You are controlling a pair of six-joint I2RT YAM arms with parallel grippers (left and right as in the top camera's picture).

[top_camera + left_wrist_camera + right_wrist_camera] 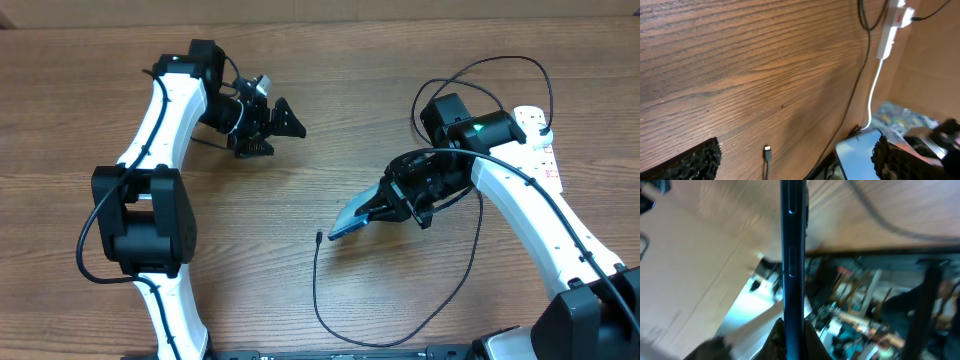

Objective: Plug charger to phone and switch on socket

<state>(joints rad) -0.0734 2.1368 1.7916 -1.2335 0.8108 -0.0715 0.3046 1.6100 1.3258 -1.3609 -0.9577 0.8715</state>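
Note:
The phone (350,216), slim with a light blue screen, is held tilted above the table with my right gripper (383,207) shut on its rear end. In the right wrist view the phone (792,255) shows edge-on between the two fingers (780,341). The charger's connector tip (318,238) lies on the wood just left of the phone, and its black cable loops toward the front edge and back right. My left gripper (274,133) hangs open and holds nothing at the back left, far from the tip (767,150). The white socket (545,150) lies at the far right, partly under the right arm.
In the left wrist view the socket (895,20) and its thick white cord (872,90) run along the table's edge beside a cardboard wall (930,65). Black cable loops (500,62) rise behind the right arm. Bare wood (300,190) lies between the two arms.

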